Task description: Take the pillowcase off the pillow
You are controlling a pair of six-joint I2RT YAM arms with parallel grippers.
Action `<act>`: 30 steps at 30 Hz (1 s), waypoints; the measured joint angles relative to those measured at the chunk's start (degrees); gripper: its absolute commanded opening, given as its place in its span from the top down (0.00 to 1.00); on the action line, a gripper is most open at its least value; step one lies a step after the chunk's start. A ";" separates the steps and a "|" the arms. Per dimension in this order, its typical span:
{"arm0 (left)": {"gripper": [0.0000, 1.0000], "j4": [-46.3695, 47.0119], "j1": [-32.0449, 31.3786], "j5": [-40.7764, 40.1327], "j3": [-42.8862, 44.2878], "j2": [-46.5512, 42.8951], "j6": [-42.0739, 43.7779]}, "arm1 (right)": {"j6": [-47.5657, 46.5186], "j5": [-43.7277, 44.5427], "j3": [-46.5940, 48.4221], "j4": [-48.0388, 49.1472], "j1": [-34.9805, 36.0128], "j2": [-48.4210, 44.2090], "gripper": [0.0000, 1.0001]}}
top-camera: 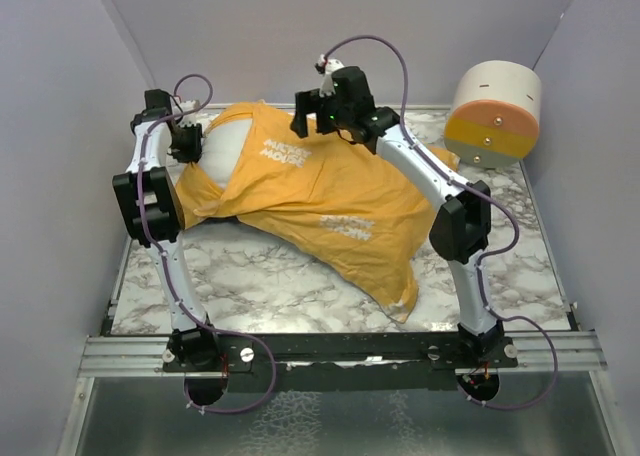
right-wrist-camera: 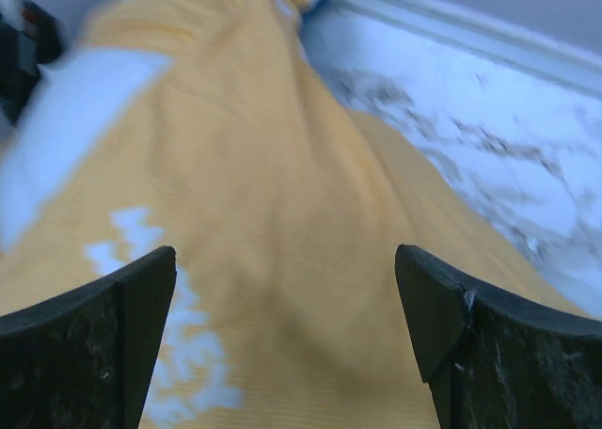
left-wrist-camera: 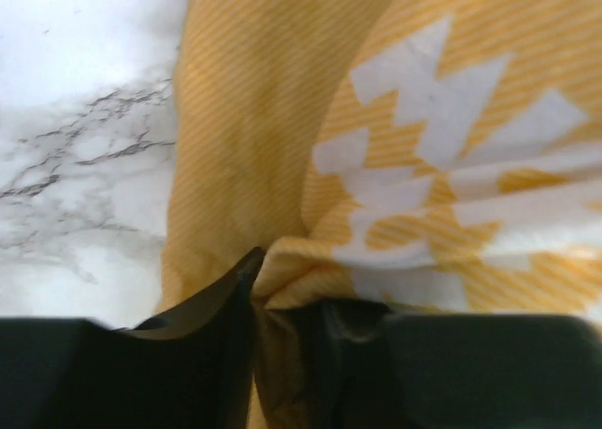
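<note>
Top external | yellow pillowcase [top-camera: 330, 216] covers pillow [top-camera: 228, 148], white end bare at pillow's far left | left gripper [top-camera: 186, 141] there, pinching a pillowcase fold | right gripper [top-camera: 308, 116] spread wide, empty, above pillow's middle.

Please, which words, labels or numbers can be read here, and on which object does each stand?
"MICKEY MOUSE": pale letters on the yellow-orange pillowcase, beside the exposed pillow.
Second pale print lower on it: upside down, too small to read.
Left wrist view: letter fragments, too close to read.
</note>
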 measured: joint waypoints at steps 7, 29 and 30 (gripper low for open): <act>0.72 -10.88 -2.99 7.08 24.50 11.69 -1.97 | -0.42 -10.19 -26.86 7.43 -7.98 -1.84 0.04; 1.00 7.87 -13.33 35.56 27.78 -20.52 -16.44 | 9.97 -7.08 -32.98 31.39 1.97 -14.16 0.93; 1.00 10.73 -13.35 35.74 28.41 -22.60 -18.49 | 9.81 -5.57 -31.34 32.68 2.82 -14.23 0.98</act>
